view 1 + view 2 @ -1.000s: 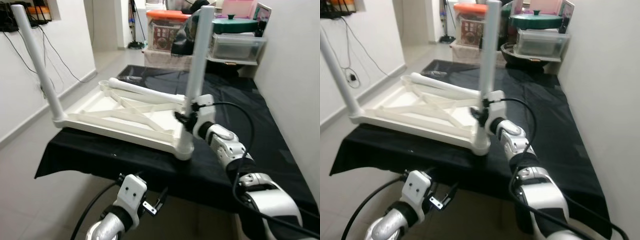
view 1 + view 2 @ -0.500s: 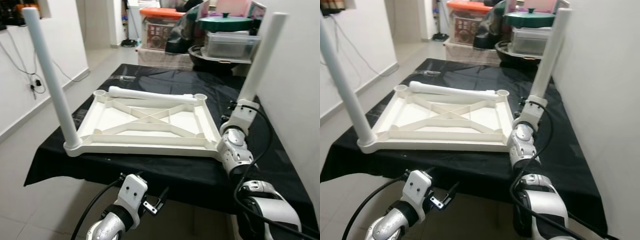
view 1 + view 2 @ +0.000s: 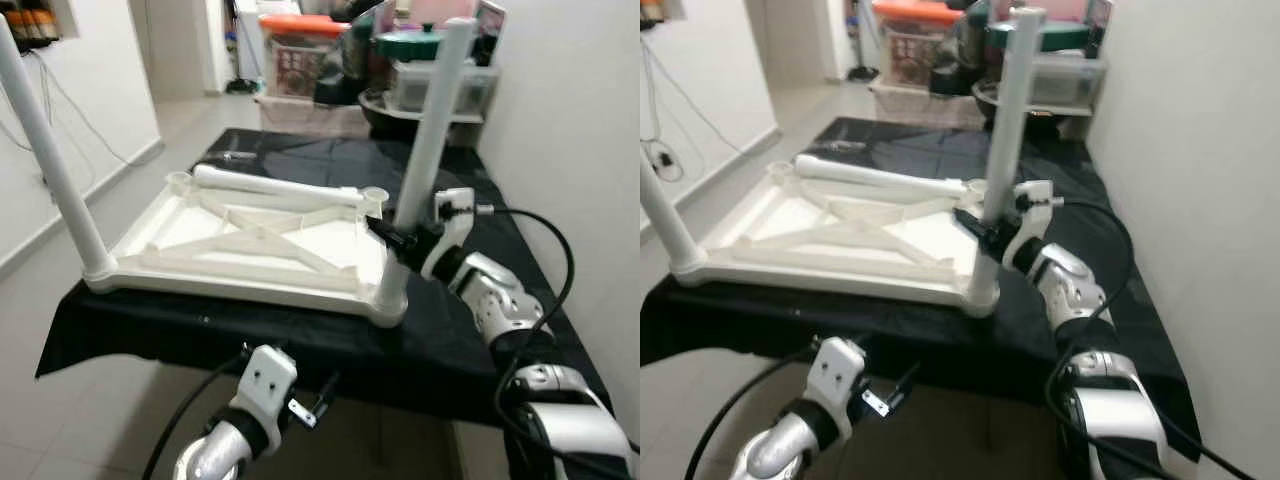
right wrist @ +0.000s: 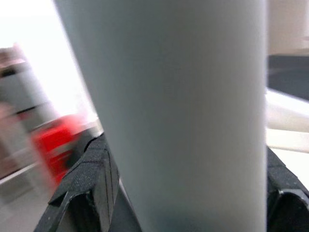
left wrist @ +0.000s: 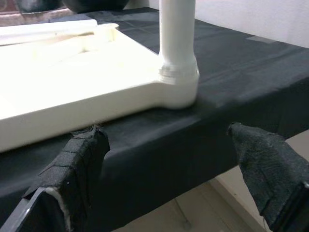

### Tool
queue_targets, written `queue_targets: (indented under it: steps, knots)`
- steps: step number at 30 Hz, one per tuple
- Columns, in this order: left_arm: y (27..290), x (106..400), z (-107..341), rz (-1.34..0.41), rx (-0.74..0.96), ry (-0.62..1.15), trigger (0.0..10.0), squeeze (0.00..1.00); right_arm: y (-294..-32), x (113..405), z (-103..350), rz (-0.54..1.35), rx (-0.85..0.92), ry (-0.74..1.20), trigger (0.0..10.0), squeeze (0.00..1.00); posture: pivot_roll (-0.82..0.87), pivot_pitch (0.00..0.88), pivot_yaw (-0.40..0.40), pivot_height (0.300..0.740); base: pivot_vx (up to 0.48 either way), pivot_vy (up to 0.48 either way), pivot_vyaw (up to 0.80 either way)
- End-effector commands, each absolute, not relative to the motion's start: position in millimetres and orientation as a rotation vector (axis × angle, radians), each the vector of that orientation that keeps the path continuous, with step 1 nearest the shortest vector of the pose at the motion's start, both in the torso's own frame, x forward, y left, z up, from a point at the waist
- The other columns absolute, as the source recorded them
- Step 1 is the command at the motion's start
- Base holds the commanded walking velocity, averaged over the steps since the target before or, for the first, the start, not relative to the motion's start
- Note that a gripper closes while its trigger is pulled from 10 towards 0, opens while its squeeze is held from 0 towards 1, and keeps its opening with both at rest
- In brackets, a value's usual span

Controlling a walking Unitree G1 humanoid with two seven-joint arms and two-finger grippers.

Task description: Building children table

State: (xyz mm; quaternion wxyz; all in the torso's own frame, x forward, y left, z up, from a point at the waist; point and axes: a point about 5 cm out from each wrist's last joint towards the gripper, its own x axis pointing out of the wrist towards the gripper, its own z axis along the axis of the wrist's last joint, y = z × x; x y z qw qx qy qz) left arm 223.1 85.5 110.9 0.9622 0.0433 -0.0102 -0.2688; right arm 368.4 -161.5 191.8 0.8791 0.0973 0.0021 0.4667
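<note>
Right gripper around corner leg

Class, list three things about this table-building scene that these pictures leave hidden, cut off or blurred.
1. Top of the left leg: cut off by the edge, left eye view.
2. Right gripper contact with the near right leg: the leg itself hides it, right wrist view.
3. Shelf clutter: partly cut off by the top edge.

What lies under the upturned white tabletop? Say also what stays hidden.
A black cloth lies under the upturned white tabletop and hangs over the edge. Whatever the cloth is draped over is covered.
</note>
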Motion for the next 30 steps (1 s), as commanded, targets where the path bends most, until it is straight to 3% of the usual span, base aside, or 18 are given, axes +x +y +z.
queue_targets:
  steps: [1, 2, 6, 7, 8, 12, 14, 16, 20, 21, 22, 23, 30]
  knots:
    - [86.1, 222.4, 108.1, -0.545, 0.089, -0.006, 10.0, 0.00, -154.2, 361.2, 190.8, 1.101, 0.196, 0.025, 10.0, 0.00, 0.06, 0.000, -0.071, 0.740, 0.000, 0.000, 0.00]
    - [86.4, 222.4, 108.1, -0.545, 0.089, -0.006, 10.0, 0.00, -146.8, 356.2, 189.8, 1.187, 0.151, 0.038, 10.0, 0.00, 0.06, 0.000, -0.069, 0.740, 0.000, 0.000, 0.00]
    - [86.3, 222.3, 108.1, -0.547, 0.090, -0.007, 10.0, 0.00, -137.2, 353.6, 185.2, 1.250, 0.104, 0.056, 10.0, 0.00, 0.06, 0.000, -0.067, 0.740, 0.000, 0.000, 0.00]
    - [86.4, 222.3, 108.1, -0.547, 0.090, -0.007, 10.0, 0.00, -131.8, 354.9, 182.3, 1.242, 0.080, 0.059, 1.4, 0.00, 0.07, 0.000, -0.070, 0.740, 0.000, 0.000, 0.00]
    - [86.6, 222.4, 108.1, -0.546, 0.091, -0.007, 10.0, 0.00, -126.8, 361.3, 178.2, 1.171, 0.031, 0.062, 0.0, 0.00, 0.07, 0.000, -0.069, 0.740, 0.000, 0.000, 0.00]
    - [86.8, 222.4, 108.2, -0.546, 0.092, -0.007, 10.0, 0.00, -123.4, 366.5, 175.7, 1.111, 0.001, 0.066, 0.0, 0.00, 0.07, 0.000, -0.068, 0.740, 0.000, 0.000, 0.00]
    - [87.3, 222.5, 108.1, -0.544, 0.093, -0.007, 10.0, 0.00, -124.6, 379.4, 173.9, 0.891, -0.047, 0.078, 0.0, 0.00, 0.07, 0.000, -0.070, 0.740, 0.000, 0.000, 0.00]
    - [87.3, 222.5, 108.1, -0.544, 0.093, -0.007, 10.0, 0.00, -124.6, 379.4, 173.9, 0.891, -0.047, 0.078, 0.0, 0.00, 0.07, 0.000, -0.070, 0.740, 0.000, 0.000, 0.00]
    - [87.7, 222.6, 108.3, -0.545, 0.091, -0.006, 10.0, 0.00, -172.9, 398.6, 164.2, 0.188, -0.037, 0.176, 0.0, 0.00, 0.06, 0.000, -0.068, 0.740, 0.000, 0.000, 0.00]
    - [87.7, 222.6, 108.3, -0.545, 0.091, -0.006, 10.0, 0.00, -172.9, 398.6, 164.2, 0.188, -0.037, 0.176, 0.0, 0.00, 0.06, 0.000, -0.068, 0.740, 0.000, 0.000, 0.00]
    - [87.6, 222.8, 108.4, -0.545, 0.090, -0.006, 10.0, 0.00, -204.3, 395.2, 156.9, -0.162, -0.008, 0.212, 0.0, 0.00, 0.06, 0.000, -0.068, 0.740, 0.000, 0.000, 0.00]
    - [87.6, 222.9, 108.5, -0.545, 0.090, -0.006, 10.0, 0.00, -215.6, 392.0, 154.3, -0.289, -0.004, 0.222, 0.0, 0.00, 0.06, 0.000, -0.068, 0.740, 0.000, 0.000, 0.00]
    - [87.3, 223.2, 108.2, -0.544, 0.090, -0.004, 10.0, 0.00, -226.0, 382.7, 143.6, -0.524, 0.069, 0.247, 0.0, 0.00, 0.06, 0.000, -0.068, 0.740, 0.000, 0.000, 0.00]
